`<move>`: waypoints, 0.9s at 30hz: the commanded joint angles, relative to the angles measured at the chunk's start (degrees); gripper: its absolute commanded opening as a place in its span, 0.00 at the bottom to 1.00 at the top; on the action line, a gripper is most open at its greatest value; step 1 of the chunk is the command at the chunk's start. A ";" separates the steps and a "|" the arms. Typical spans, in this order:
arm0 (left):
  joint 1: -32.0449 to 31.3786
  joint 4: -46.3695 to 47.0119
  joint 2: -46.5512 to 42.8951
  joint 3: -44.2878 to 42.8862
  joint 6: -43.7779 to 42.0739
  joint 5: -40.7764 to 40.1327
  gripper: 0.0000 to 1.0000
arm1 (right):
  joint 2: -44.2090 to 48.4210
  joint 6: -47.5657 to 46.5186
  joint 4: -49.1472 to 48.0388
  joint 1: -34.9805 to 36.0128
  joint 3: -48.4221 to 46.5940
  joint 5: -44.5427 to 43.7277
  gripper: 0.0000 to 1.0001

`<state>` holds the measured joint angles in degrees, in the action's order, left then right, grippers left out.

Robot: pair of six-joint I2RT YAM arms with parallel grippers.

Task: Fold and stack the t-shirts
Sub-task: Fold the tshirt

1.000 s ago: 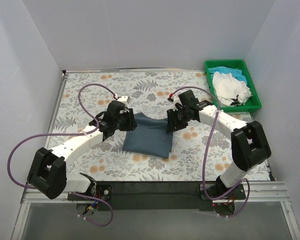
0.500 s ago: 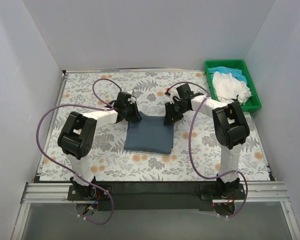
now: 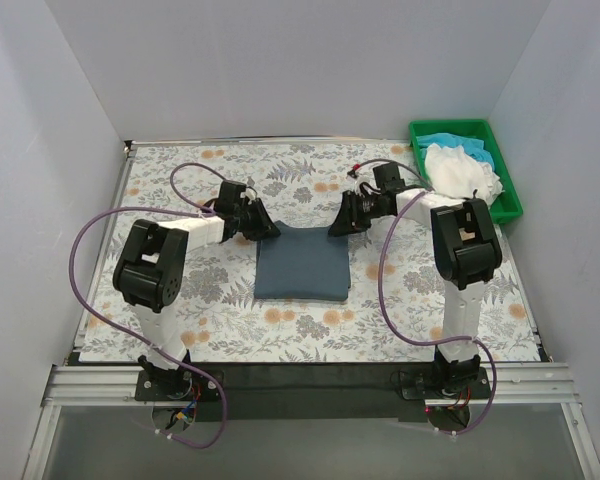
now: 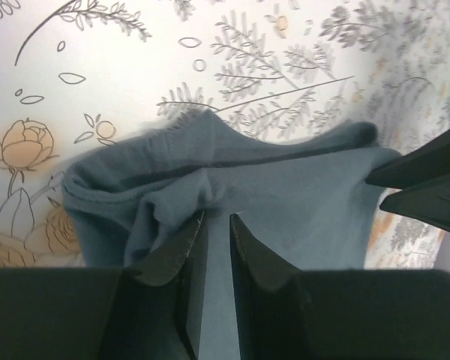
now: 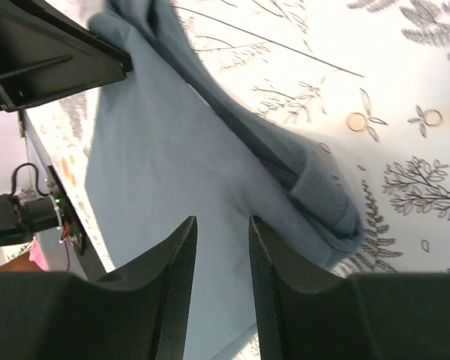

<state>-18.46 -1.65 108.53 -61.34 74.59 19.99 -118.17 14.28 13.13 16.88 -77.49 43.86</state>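
The dark slate t-shirt (image 3: pixel 302 266) lies folded into a rough square mid-table. My left gripper (image 3: pixel 263 230) is at its far left corner; in the left wrist view the jaws (image 4: pixel 217 216) stand narrow, with puckered cloth (image 4: pixel 285 187) under their parted tips. My right gripper (image 3: pixel 338 226) is at the far right corner; in the right wrist view it (image 5: pixel 221 219) is open over the shirt (image 5: pixel 165 172), holding nothing. The white t-shirt (image 3: pixel 462 172) and the turquoise t-shirt (image 3: pixel 442 140) lie crumpled in the tray.
The green plastic tray (image 3: pixel 513 208) stands at the back right corner of the floral table cover (image 3: pixel 180 180). White walls close the left, back and right sides. Purple cables loop beside both arms.
Both grippers have moved toward the far edge of the table, carrying the shirt's far edge with them. The shirt now lies flatter and squarer, and both arms are bent up high at the elbows, with the grippers low.
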 commanded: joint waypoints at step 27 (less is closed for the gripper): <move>3.96 3.15 -5.57 -0.98 3.10 1.98 0.20 | 4.24 11.38 -20.33 -2.83 6.12 6.94 0.36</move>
<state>-15.18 4.43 111.77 -62.28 79.15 23.22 -121.64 25.36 -6.90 13.26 -72.73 50.57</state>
